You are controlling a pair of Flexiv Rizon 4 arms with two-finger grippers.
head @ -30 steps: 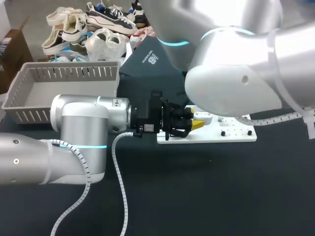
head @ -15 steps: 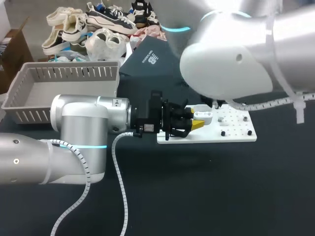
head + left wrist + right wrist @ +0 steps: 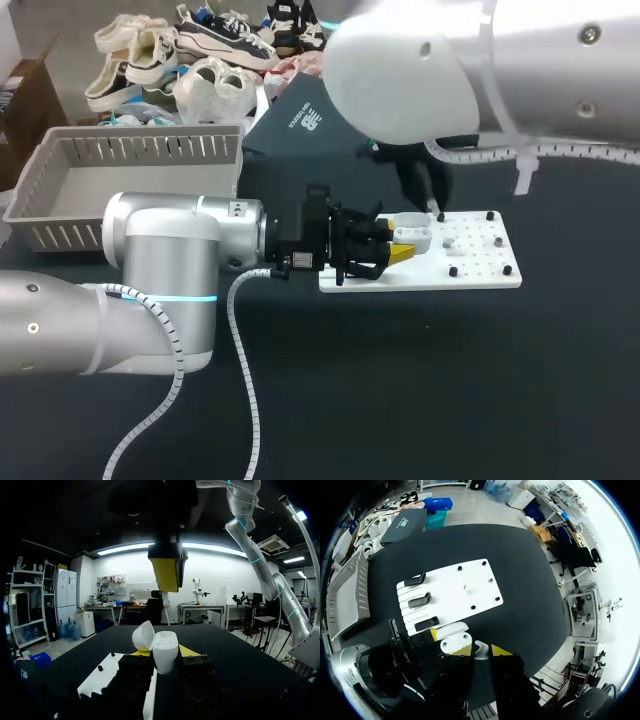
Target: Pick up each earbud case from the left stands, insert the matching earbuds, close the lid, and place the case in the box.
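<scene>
A white earbud case [image 3: 412, 237] with its lid up sits just above the near left part of the white plate [image 3: 470, 278], and my left gripper [image 3: 400, 247] is shut on it. In the left wrist view the case [image 3: 165, 651] stands between the yellow tips, lid [image 3: 143, 636] tilted back. My right gripper [image 3: 438, 210] hangs directly above the case, seen from below as a yellow finger [image 3: 165, 574]. In the right wrist view that gripper [image 3: 481, 651] is shut on a small white earbud [image 3: 480, 653], with the open case [image 3: 453, 639] just beneath it.
Three black stands [image 3: 420, 600] line one edge of the plate [image 3: 455, 587], and small black pegs [image 3: 453, 270] stud its surface. A grey slatted basket [image 3: 140, 133] stands at the far left, also visible in the right wrist view [image 3: 347, 587].
My right arm has swung up and to the left, uncovering the plate, and its gripper now hangs over the case. The left arm and the case have stayed still.
</scene>
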